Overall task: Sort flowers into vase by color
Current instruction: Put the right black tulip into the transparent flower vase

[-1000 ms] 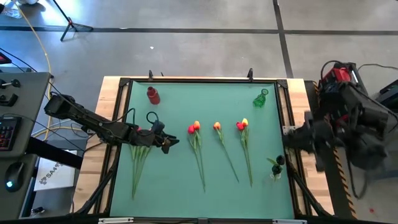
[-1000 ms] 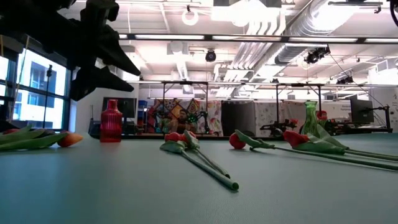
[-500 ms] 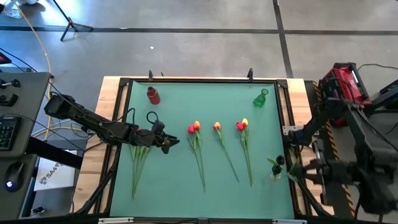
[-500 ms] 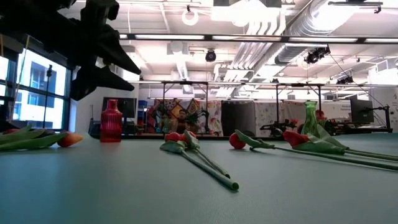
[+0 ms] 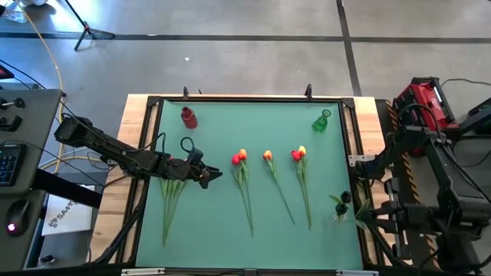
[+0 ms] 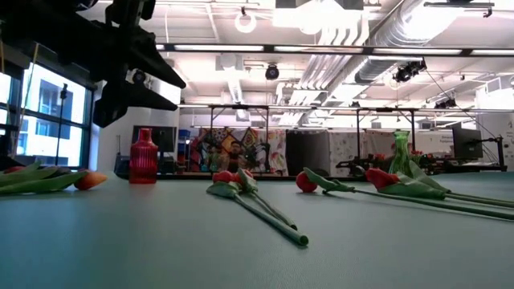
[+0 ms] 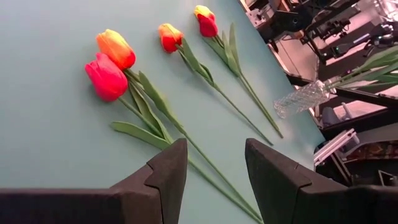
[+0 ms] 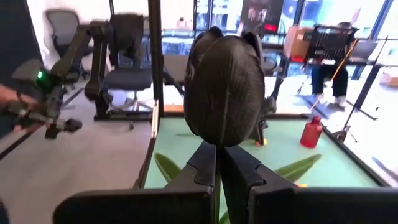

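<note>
the left gripper [image 5: 209, 175] hangs over the green table [image 5: 222, 230] with its fingers [image 7: 163, 180] spread and nothing between them, just beside a red and orange flower pair [image 7: 112, 65]. the right gripper [image 8: 219, 168] is pressed together off the table's right edge, holding a dark tulip. more flowers [image 5: 268, 156] lie mid-table; no writing is readable.

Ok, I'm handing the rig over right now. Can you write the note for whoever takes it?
Left gripper: open, empty, above the green mat between the bundle of tulips on the left and the red and orange tulip pair.
Right gripper: shut, by the table's right edge, holding a dark tulip.
Also loose on the mat: single orange tulip, red and yellow tulip pair.
Done: nothing in the red vase or green glass vase; the clear glass vase holds green leaves.
Left: sort every loose tulip.
</note>
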